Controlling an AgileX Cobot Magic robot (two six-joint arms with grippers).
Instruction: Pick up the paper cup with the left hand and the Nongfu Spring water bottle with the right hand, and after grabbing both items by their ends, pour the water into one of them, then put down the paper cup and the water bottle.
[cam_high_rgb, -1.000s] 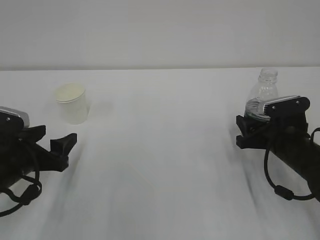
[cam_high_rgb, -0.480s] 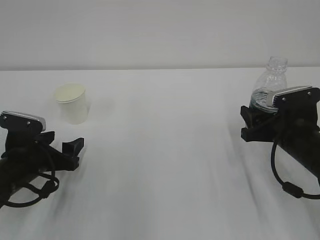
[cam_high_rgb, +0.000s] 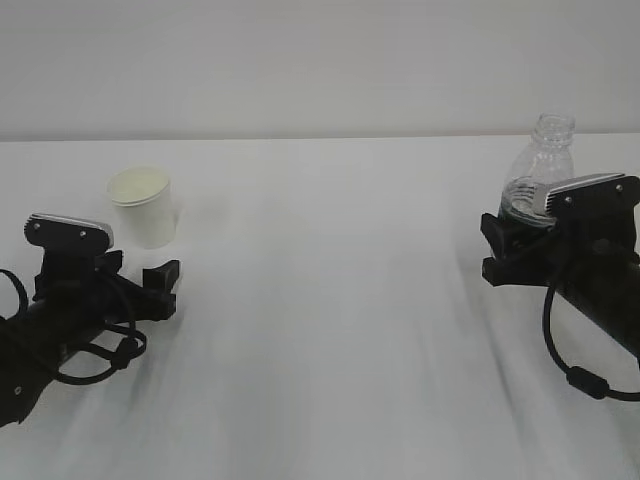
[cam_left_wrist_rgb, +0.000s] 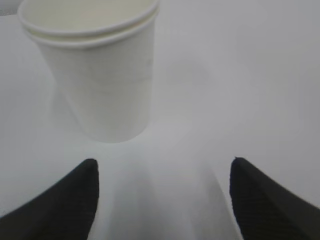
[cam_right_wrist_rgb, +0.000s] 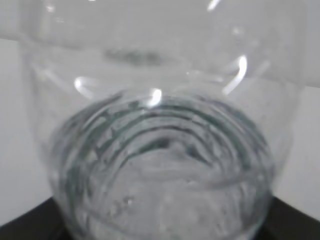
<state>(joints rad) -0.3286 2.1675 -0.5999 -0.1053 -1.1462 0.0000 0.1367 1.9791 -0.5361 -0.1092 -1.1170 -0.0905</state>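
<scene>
I kept my left tool (cam_left_wrist_rgb: 162, 200) spread empty before the small white paper cup (cam_left_wrist_rgb: 95, 70), ready to straddle it, while my right tool (cam_high_rgb: 515, 250) clasped the ribbed clear plastic water bottle (cam_high_rgb: 535, 170) low for tipping.

I see the paper cup (cam_high_rgb: 145, 207) upright, white with cream interior, at my 10 o'clock on the surface (cam_high_rgb: 330, 300). Nongfu Spring water bottle (cam_high_rgb: 538, 170) at 2 o'clock, clear, capless, upright, partly filled with water (cam_right_wrist_rgb: 165, 200).
</scene>
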